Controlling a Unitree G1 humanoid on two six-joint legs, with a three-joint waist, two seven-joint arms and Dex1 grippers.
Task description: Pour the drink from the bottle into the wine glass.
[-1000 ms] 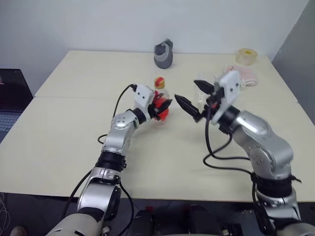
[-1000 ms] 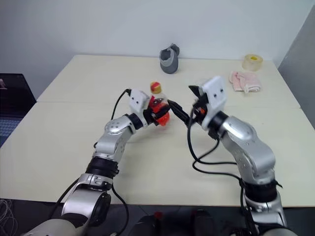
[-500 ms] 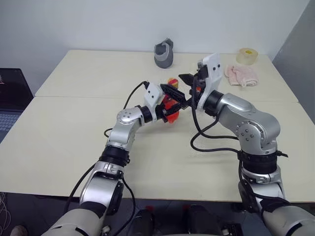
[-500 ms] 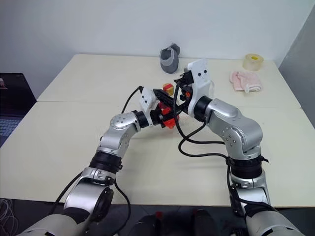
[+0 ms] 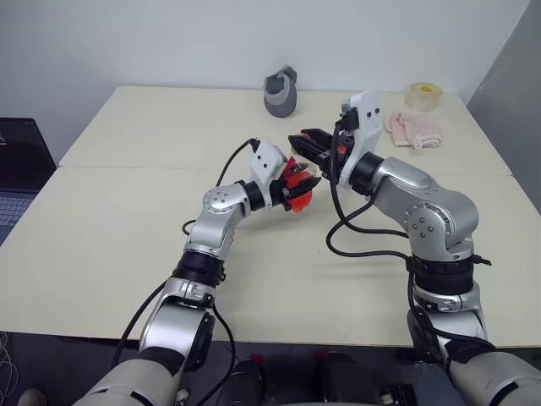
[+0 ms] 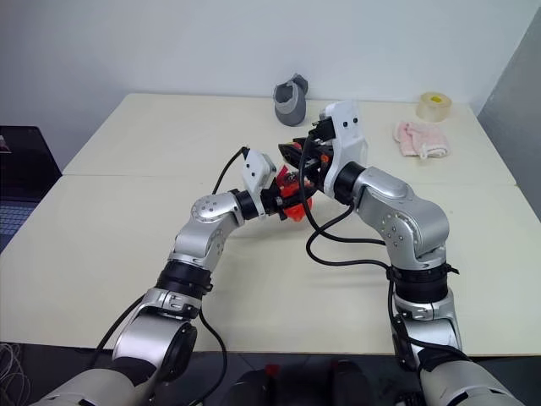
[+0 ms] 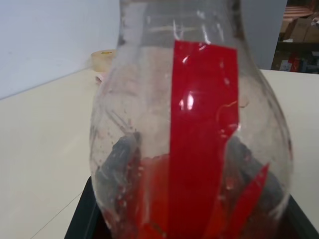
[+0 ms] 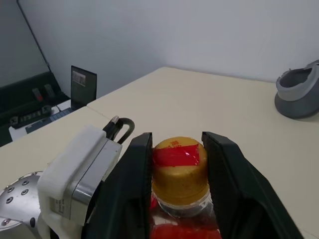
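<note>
My left gripper (image 5: 295, 189) is shut on the body of the small clear bottle (image 5: 297, 178), holding it above the middle of the table. Up close in the left wrist view, the bottle (image 7: 199, 124) carries a red label strip and has the red drink (image 7: 149, 199) low inside it. From the right, my right gripper (image 8: 177, 142) reaches over the bottle's top. Its black fingers (image 8: 134, 169) press on both sides of the yellowish cap (image 8: 178, 172), which has red tape on top. The wine glass is out of view.
A grey cup-like object (image 5: 281, 93) stands at the back of the cream table (image 5: 127, 220). A tape roll (image 5: 423, 96) and a pink cloth (image 5: 414, 128) lie at the back right. A dark laptop (image 5: 17, 169) sits beyond the table's left edge.
My right gripper was open to the right of the bottle; it swung left over the bottle's top and closed on the cap. My left gripper carried the bottle slightly to the right.
</note>
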